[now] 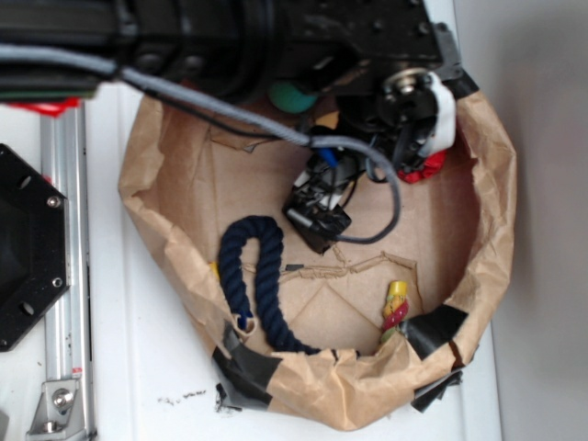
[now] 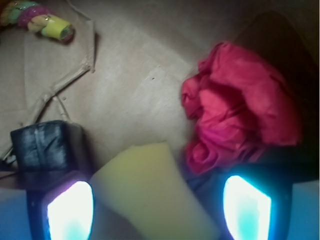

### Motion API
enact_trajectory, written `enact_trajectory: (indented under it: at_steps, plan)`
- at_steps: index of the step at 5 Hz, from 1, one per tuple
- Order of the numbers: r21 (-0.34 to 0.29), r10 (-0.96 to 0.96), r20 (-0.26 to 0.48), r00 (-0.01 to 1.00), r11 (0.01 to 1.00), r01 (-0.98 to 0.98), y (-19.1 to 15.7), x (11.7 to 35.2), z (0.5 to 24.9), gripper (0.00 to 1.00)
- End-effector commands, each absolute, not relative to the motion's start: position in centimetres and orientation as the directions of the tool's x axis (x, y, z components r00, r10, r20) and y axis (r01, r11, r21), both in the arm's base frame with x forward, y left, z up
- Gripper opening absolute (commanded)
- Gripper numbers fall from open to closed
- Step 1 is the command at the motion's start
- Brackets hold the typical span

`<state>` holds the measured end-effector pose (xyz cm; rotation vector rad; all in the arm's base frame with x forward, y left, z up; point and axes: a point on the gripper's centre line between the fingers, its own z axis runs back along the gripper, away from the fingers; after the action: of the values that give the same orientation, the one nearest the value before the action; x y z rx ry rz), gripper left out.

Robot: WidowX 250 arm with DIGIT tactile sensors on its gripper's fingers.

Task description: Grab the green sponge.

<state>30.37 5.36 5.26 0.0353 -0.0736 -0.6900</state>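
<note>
The green sponge [image 1: 292, 96] is a flat yellow-green piece at the back of the brown paper basin [image 1: 161, 197], mostly hidden under my arm. It shows in the wrist view. My gripper [image 1: 335, 170] hangs inside the basin, over the green sponge, partly hidden by cables. In the wrist view the gripper [image 2: 159, 207] is open, with its two glowing fingertips [image 2: 70, 210] wide apart. The green sponge [image 2: 150, 192] lies between them, not clamped.
A crumpled red cloth [image 2: 240, 105] lies right of the gripper, also in the exterior view [image 1: 424, 167]. A black block [image 2: 45, 145] sits at the left finger. A navy rope [image 1: 262, 276] and a multicoloured rope toy [image 1: 395, 308] lie toward the front.
</note>
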Motion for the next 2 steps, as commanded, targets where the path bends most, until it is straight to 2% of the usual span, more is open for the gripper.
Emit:
enact_trajectory:
  at_steps: [1, 2]
  plan:
    - [0.091, -0.701, -0.044, 0.712, 0.707, 0.701, 4.8, 30.1, 2.2, 1.0]
    - [0.073, -0.734, -0.076, 0.674, 0.67, 0.738, 4.9, 28.9, 1.9, 1.0]
